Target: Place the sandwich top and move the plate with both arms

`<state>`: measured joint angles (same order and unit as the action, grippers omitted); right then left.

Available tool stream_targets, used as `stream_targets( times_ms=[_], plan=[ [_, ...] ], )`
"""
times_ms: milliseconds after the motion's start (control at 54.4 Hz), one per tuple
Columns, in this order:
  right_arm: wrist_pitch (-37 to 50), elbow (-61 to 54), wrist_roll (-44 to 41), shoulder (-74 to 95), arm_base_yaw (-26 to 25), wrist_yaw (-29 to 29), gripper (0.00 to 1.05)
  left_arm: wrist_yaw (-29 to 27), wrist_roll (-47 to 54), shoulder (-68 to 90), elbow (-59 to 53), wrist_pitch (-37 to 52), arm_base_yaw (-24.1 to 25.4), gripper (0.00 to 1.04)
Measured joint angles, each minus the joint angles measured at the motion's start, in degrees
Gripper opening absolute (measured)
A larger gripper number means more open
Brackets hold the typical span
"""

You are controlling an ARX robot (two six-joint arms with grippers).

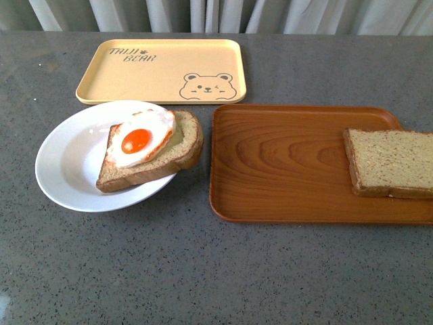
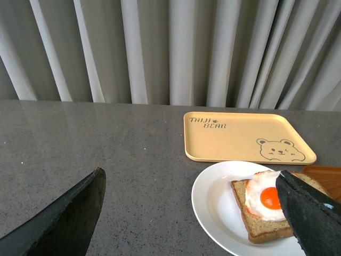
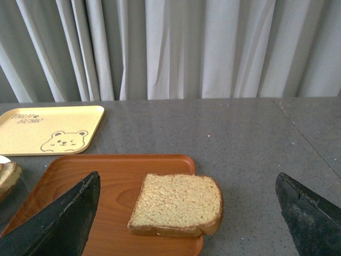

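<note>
Sandwich top [image 3: 177, 205] lies ahead between the wide-spread right jaws.

Grey speckled counter [image 1: 203, 271] before me. To my left, the white plate [image 1: 64, 169] carries a brown bread slice [image 1: 183, 145] topped with a fried egg [image 1: 139, 139], yolk up. The slice's right edge overhangs the rim toward the wooden tray [image 1: 277, 162], which lies just beside the plate. The sandwich top [image 1: 392, 162] lies flat at that tray's right end, bare face up, partly cut by the frame. A yellow tray [image 1: 135, 78] with a bear print sits just beyond the plate. Pale curtain [image 1: 203, 13] behind.
</note>
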<state>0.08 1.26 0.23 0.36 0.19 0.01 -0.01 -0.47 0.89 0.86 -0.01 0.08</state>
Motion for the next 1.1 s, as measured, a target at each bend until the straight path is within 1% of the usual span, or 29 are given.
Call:
stream_targets(
  times_ms=[55,74,110,129,147,165,184,221,276,294,349,441,552,644,791,1103],
  plan=[
    [0.0,0.0,0.0,0.0,0.0,0.0,0.96,0.0,0.0,0.0,0.0,0.0,0.0,0.96],
    [-1.6,0.5,0.6,0.9,-0.3,-0.8,0.96,0.0,0.0,0.0,0.0,0.0,0.0,0.96],
    [-7.3,2.7,2.1,3.4,-1.4,-3.6,0.96,0.0,0.0,0.0,0.0,0.0,0.0,0.96],
    [-11.4,4.5,2.8,6.3,-2.6,-4.6,0.96,0.0,0.0,0.0,0.0,0.0,0.0,0.96],
    [-13.2,5.4,3.1,7.9,-3.3,-5.1,0.96,0.0,0.0,0.0,0.0,0.0,0.0,0.96],
    [-16.2,7.0,3.3,11.2,-4.9,-7.0,0.96,0.0,0.0,0.0,0.0,0.0,0.0,0.96],
    [-18.1,8.4,3.3,14.5,-6.7,-8.6,0.96,0.0,0.0,0.0,0.0,0.0,0.0,0.96],
    [-18.4,9.8,3.2,19.1,-9.5,-10.5,0.96,0.0,0.0,0.0,0.0,0.0,0.0,0.96],
    [-16.7,11.2,2.5,24.5,-13.4,-13.7,0.96,0.0,0.0,0.0,0.0,0.0,0.0,0.96],
    [-14.4,12.1,1.8,28.4,-16.3,-15.5,0.96,0.0,0.0,0.0,0.0,0.0,0.0,0.96],
    [-10.9,13.4,0.6,33.4,-20.1,-18.2,0.96,0.0,0.0,0.0,0.0,0.0,0.0,0.96],
    [-2.5,16.9,-1.5,46.8,-28.0,-22.3,0.96,0.0,0.0,0.0,0.0,0.0,0.0,0.96],
    [2.2,20.8,-1.6,59.3,-32.3,-24.7,0.96,0.0,0.0,0.0,0.0,0.0,0.0,0.96],
    [7.6,25.0,-1.4,73.9,-33.3,-26.3,0.96,0.0,0.0,0.0,0.0,0.0,0.0,0.96],
    [12.6,28.9,-0.9,85.9,-32.2,-27.0,0.96,0.0,0.0,0.0,0.0,0.0,0.0,0.96],
    [20.0,33.6,1.4,99.3,-26.1,-26.7,0.96,0.0,0.0,0.0,0.0,0.0,0.0,0.96]
  ],
)
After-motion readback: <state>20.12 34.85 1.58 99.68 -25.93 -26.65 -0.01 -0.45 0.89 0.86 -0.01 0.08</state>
